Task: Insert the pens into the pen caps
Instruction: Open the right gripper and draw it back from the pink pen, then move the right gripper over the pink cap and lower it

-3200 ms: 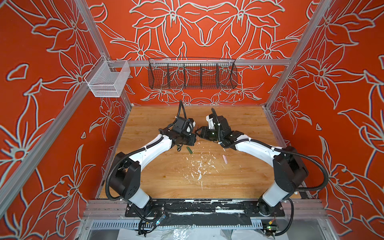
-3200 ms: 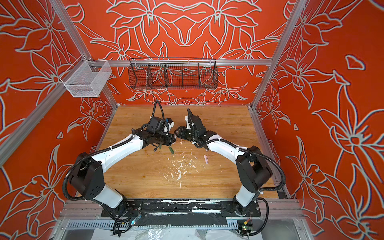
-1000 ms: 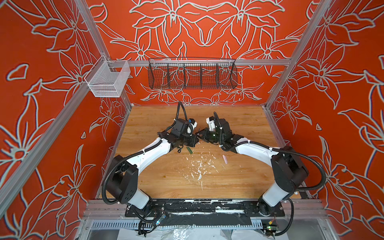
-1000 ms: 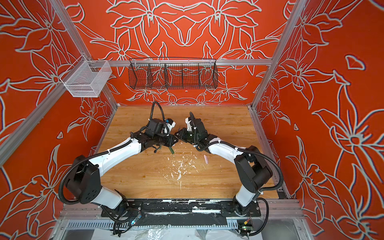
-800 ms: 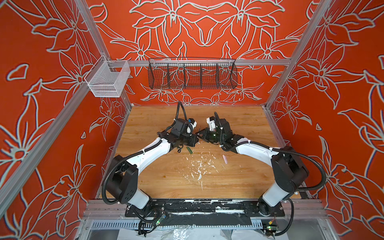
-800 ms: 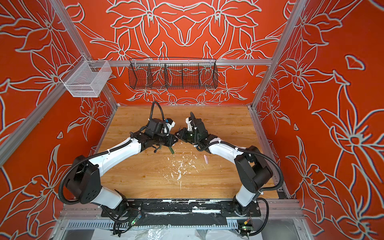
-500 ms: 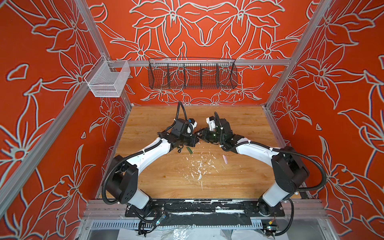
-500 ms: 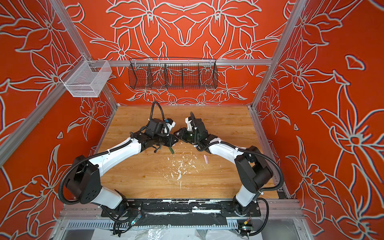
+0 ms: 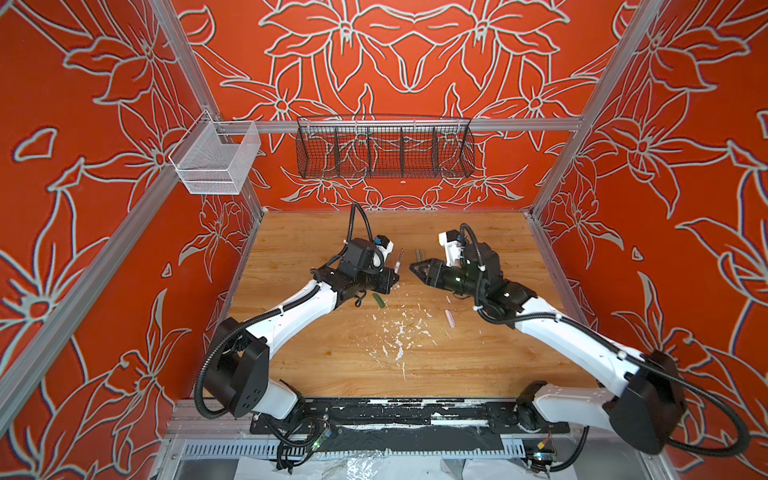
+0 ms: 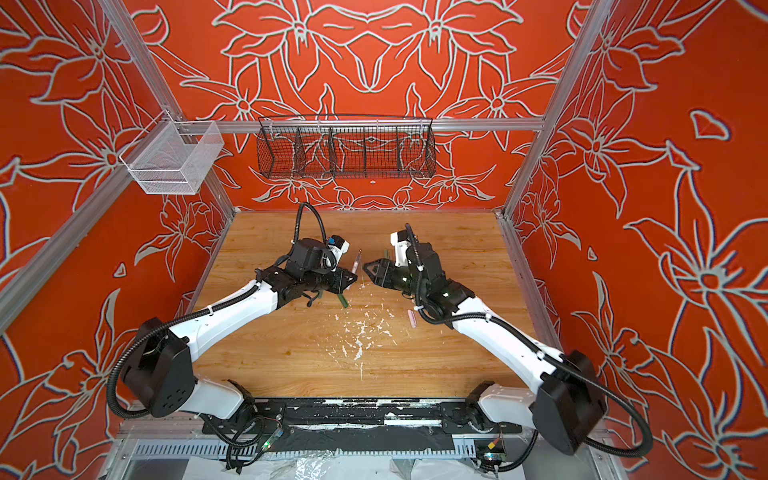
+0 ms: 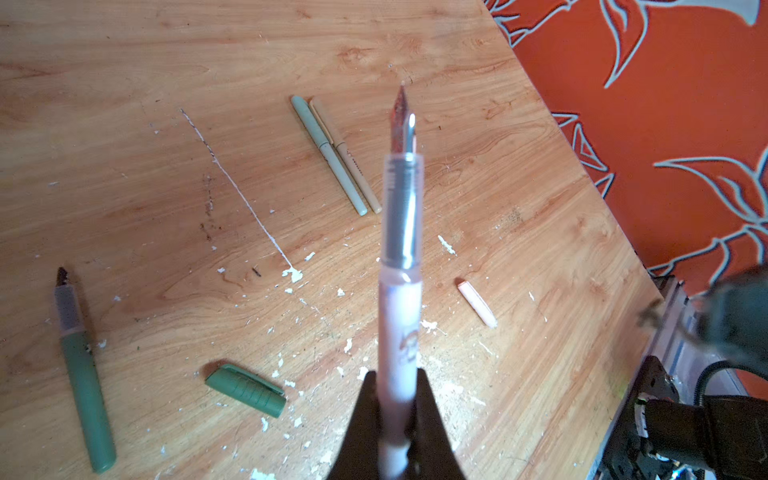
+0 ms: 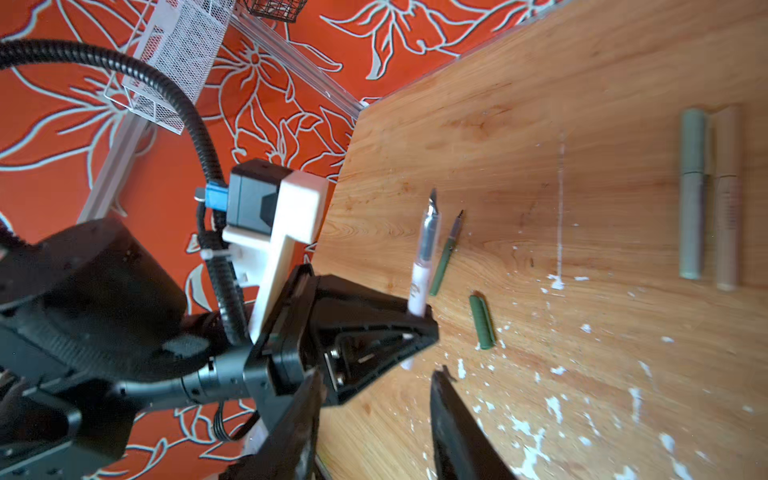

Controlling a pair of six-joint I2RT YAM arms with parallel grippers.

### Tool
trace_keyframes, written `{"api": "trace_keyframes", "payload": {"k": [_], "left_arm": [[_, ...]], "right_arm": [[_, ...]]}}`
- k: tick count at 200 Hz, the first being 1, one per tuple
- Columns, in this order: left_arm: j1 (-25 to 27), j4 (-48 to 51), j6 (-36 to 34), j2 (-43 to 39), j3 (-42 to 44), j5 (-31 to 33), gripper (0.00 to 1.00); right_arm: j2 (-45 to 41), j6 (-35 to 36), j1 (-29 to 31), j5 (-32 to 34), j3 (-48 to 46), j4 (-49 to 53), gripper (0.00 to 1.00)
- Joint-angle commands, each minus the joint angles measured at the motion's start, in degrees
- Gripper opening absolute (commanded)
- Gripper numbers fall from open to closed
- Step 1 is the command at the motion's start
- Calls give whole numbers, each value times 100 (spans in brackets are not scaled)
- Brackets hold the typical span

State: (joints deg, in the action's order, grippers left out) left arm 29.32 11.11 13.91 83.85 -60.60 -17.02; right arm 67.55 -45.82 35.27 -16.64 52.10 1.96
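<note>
While my left gripper [image 11: 397, 386] stays out of both containers, it is clamped on the lower barrel of the pink pen [image 11: 399, 316], which stands nearly upright with its nib bare and pointing up; both top views show it raised above the table [image 9: 332, 353] near the middle. My right gripper [image 12: 374, 415] faces it from just beside, jaws apart, and touches no pen. On the wood, the pink cap [image 11: 477, 304] lies alone, under my right arm in both top views [image 10: 412, 319]. A dark green pen [image 11: 83, 374] lies uncapped with its dark tip showing, and the dark green cap [image 11: 246, 390] lies near it but apart. Farther back, the light green pen [image 11: 328, 153] and the tan pen [image 11: 347, 156] lie side by side, touching, each with its cap on. White flecks [image 9: 399, 332] spot the boards in front of them. On the back rail hangs a black basket [image 9: 384, 145] with several compartments, and through its wires I see only the wall pattern. At the left corner hangs a white bin [image 9: 216, 166], and through its mesh, too, only wall and rail show.
</note>
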Motion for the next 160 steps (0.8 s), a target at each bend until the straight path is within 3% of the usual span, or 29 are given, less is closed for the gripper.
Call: {"api": "trace_keyframes", "payload": {"k": [1,31,69,114,160], "left_arm": [[12,-286,-45,-288,-56,17,0],[30,-586,-25,-523,-259,-78,0],[314,-1155,-290,-828,-377,-147,0],[892,-1809,-1035,-1116,321,-127,0],[976,-2380,-1030,-1445,971,-50,0]], "right_arm": [[-539,483,-55,900,-250,1103,45],[-1228,767,-124,2006,-455,2152,44],[-1630,1346,-218,2639,-686,2758,37],[-1120,1724,-653,1583,-990,2640,36],[-101,1907,-1013,845,-1058,2215,36]]}}
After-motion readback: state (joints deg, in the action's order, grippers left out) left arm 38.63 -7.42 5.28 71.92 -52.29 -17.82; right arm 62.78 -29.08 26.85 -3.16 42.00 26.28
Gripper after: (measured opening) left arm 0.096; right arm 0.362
